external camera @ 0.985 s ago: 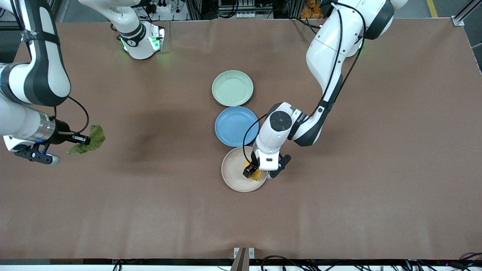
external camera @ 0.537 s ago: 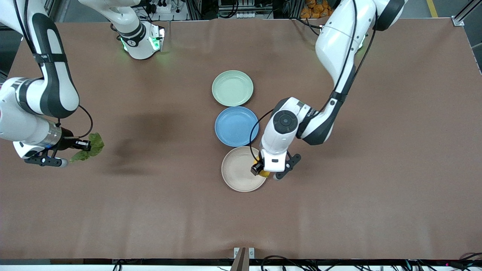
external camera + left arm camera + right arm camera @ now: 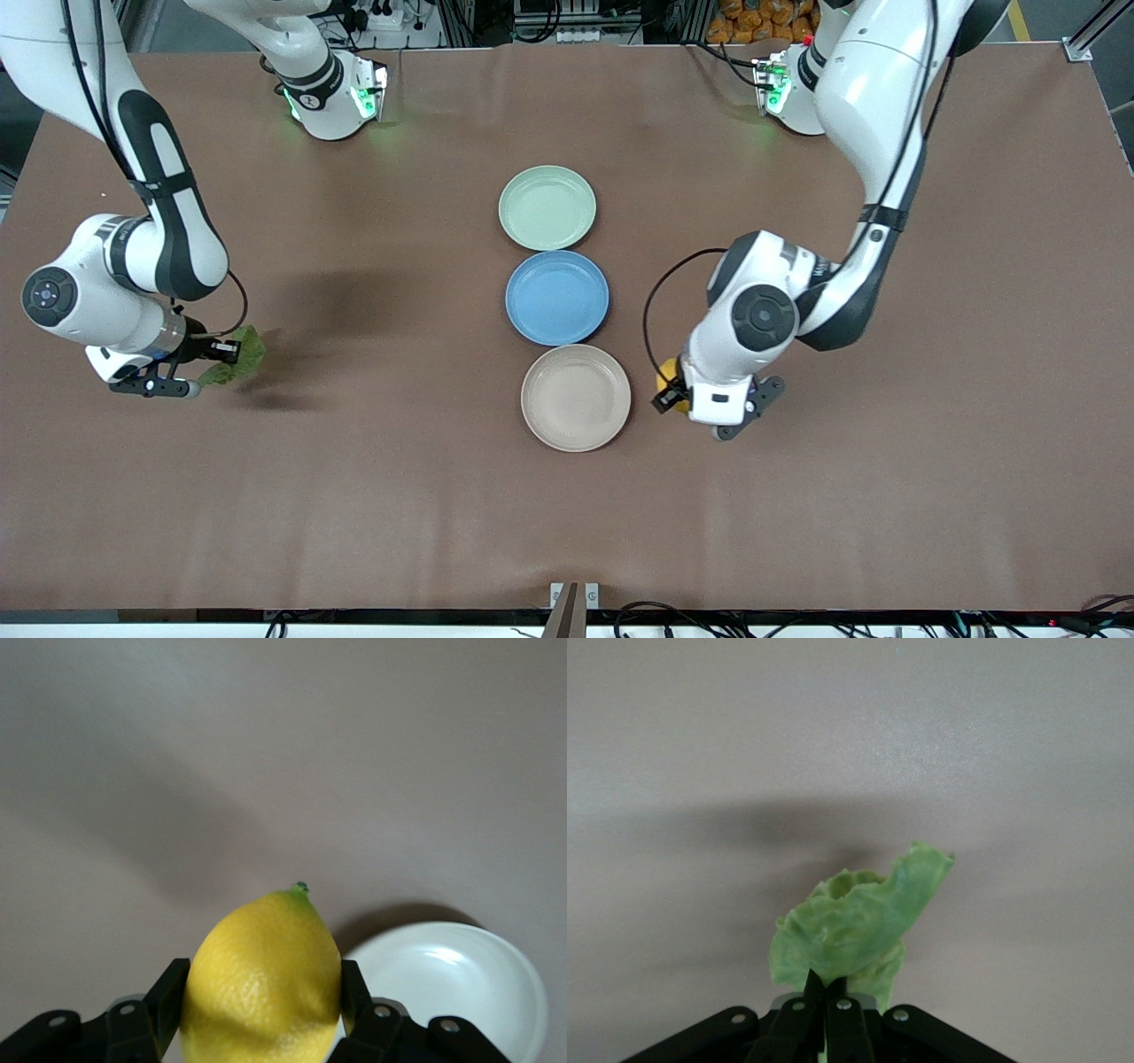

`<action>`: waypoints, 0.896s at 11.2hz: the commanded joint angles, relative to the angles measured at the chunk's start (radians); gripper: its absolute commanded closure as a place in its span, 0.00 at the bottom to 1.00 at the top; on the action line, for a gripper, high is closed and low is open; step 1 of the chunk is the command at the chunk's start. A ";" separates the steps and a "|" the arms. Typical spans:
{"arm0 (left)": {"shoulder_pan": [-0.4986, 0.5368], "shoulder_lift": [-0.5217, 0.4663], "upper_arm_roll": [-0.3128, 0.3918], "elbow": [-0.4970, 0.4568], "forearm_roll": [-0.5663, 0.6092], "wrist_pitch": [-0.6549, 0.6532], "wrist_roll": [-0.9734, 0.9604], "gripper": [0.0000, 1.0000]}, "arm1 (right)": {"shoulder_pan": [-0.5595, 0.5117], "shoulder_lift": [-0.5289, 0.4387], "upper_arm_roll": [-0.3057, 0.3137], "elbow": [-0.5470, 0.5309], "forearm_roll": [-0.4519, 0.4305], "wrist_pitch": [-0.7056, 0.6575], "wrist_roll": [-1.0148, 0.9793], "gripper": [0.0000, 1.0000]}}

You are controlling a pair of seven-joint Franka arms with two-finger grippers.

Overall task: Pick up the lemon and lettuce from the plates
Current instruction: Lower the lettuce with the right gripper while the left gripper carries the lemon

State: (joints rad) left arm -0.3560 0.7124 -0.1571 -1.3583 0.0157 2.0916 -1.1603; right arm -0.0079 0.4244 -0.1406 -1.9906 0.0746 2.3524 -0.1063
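your left gripper (image 3: 671, 396) has carried the lemon (image 3: 666, 372) off the beige plate (image 3: 576, 399); it now grips it over bare tabletop beside that plate. your right gripper (image 3: 229, 351), pinched on the lettuce (image 3: 241, 361), has dropped lower near the right arm's edge. the green plate (image 3: 547, 207) sits bare.
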 commanded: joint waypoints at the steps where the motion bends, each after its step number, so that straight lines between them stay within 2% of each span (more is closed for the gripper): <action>1: 0.092 -0.066 -0.021 -0.079 0.006 -0.123 0.219 1.00 | -0.004 0.051 0.004 -0.002 0.004 0.071 -0.018 1.00; 2: 0.127 -0.089 -0.021 -0.119 0.009 -0.124 0.279 1.00 | -0.004 0.059 0.004 0.001 0.005 0.074 -0.016 0.57; 3: 0.156 -0.109 -0.021 -0.157 0.016 -0.124 0.353 1.00 | -0.003 0.057 0.006 0.001 0.016 0.071 -0.006 0.01; 5: 0.202 -0.125 -0.018 -0.199 0.032 -0.120 0.532 1.00 | -0.001 0.038 0.006 0.003 0.016 0.058 -0.003 0.00; 7: 0.258 -0.122 -0.021 -0.228 0.082 -0.101 0.656 1.00 | 0.000 -0.024 0.006 0.012 0.016 -0.026 -0.003 0.00; 10: 0.295 -0.157 -0.019 -0.416 0.133 0.130 0.722 1.00 | -0.003 -0.134 0.007 0.035 0.016 -0.178 -0.001 0.00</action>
State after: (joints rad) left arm -0.0863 0.6223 -0.1624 -1.5965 0.0885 2.0606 -0.4733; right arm -0.0055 0.4019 -0.1390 -1.9468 0.0760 2.2790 -0.1064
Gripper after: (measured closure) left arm 0.273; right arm 0.097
